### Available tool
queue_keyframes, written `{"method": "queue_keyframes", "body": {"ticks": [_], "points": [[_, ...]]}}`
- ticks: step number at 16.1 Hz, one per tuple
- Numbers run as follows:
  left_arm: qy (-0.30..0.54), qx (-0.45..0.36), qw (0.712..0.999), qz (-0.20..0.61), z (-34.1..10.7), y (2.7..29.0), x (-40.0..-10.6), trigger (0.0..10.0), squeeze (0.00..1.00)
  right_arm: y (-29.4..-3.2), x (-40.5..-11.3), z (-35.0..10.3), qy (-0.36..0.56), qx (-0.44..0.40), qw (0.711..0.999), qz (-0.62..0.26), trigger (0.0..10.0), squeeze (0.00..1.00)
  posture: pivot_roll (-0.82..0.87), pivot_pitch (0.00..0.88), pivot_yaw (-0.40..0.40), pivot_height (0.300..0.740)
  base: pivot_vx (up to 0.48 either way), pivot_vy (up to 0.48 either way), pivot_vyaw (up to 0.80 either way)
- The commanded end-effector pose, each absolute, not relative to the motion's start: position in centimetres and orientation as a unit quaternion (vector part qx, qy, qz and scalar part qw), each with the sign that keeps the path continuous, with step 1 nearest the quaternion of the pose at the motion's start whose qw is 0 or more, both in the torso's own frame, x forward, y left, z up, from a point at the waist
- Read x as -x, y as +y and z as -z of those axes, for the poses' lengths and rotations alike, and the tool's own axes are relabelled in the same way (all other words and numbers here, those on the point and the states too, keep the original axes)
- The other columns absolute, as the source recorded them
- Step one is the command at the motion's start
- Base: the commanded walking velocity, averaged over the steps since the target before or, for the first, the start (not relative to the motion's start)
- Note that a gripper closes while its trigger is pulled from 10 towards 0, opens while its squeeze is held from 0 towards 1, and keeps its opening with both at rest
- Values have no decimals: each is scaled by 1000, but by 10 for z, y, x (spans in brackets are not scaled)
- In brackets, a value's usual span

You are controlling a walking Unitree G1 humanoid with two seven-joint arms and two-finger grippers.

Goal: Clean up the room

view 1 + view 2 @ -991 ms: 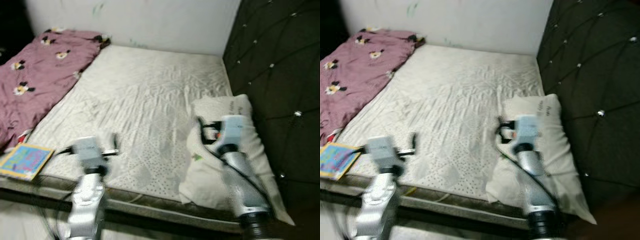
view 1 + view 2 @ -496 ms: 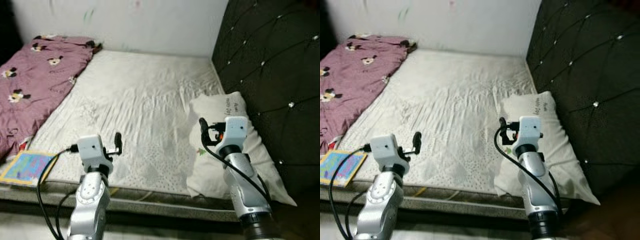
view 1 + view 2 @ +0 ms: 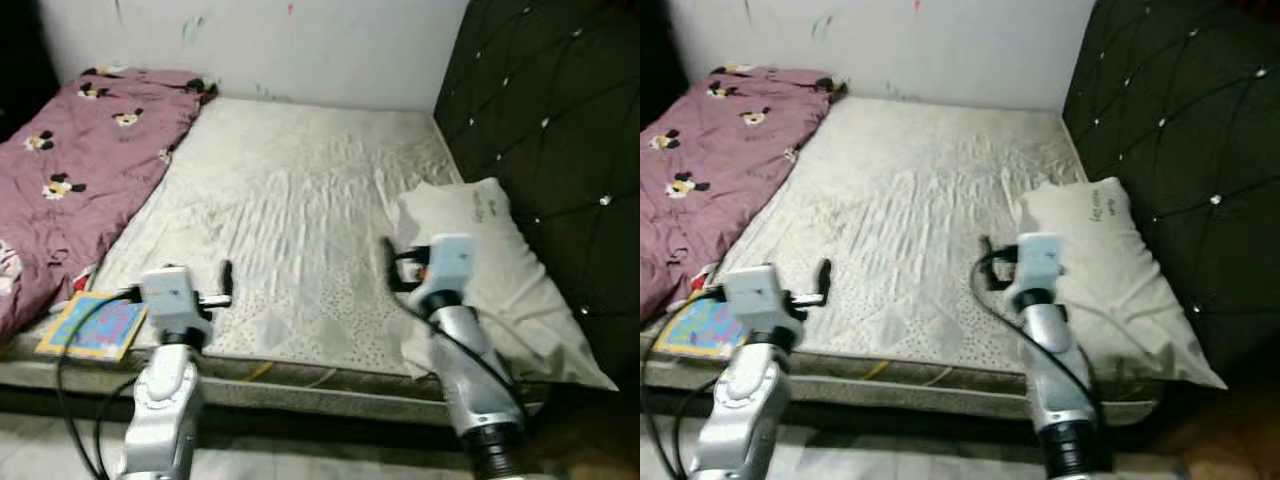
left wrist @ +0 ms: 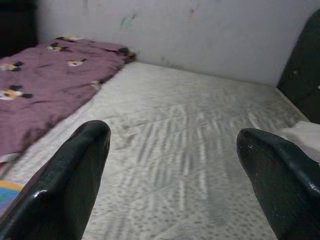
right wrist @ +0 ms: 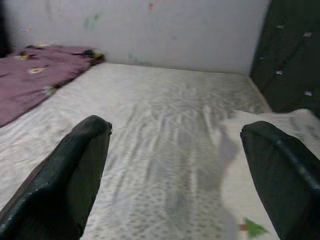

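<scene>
A bed with a wrinkled white mattress (image 3: 290, 190) lies before me. A mauve blanket (image 3: 70, 165) with cartoon mouse prints covers its left side. A white pillow (image 3: 495, 265) lies at the right, by the headboard. A colourful book (image 3: 95, 323) rests on the near left corner. My left gripper (image 3: 227, 280) hovers over the bed's front edge, to the right of the book, open and holding nothing (image 4: 172, 134). My right gripper (image 3: 391, 264) hangs at the pillow's left edge, open with nothing between its fingers (image 5: 175, 127).
A dark tufted headboard (image 3: 550, 110) rises along the right side. A pale wall (image 3: 300, 45) with small marks closes the far end. The bed's front edge (image 3: 300, 385) runs just ahead of me, with pale floor (image 3: 300, 455) below it.
The whole picture has shifted and sharpened, so the camera has moved. Both arms have moved but stay raised over the bed's front edge, with their grippers open.
</scene>
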State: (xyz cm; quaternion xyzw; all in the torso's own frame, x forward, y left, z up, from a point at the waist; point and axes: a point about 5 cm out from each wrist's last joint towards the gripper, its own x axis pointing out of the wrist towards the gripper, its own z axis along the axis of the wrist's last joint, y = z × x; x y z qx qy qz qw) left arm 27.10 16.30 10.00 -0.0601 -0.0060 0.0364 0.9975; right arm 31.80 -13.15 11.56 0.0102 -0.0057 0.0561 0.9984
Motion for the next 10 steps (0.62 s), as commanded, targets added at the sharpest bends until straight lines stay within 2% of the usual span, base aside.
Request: {"method": "queue_keyframes", "body": {"ticks": [1, 3, 10], "points": [[-14, 74, 997, -17, -105, 155, -271, 10000, 0, -138, -321, -121, -17, 3, 999, -49, 10000, 0, 34, 0, -8, 740, 0, 0, 0], [-16, 76, 997, -12, -105, 154, -270, 10000, 0, -139, -321, -121, -18, 4, 999, -49, 10000, 0, 34, 0, -8, 740, 0, 0, 0], [-15, 79, 997, -4, -105, 154, -270, 10000, 0, -139, -323, -120, -17, 1, 999, -50, 10000, 0, 38, 0, -8, 740, 284, 0, 0]]}}
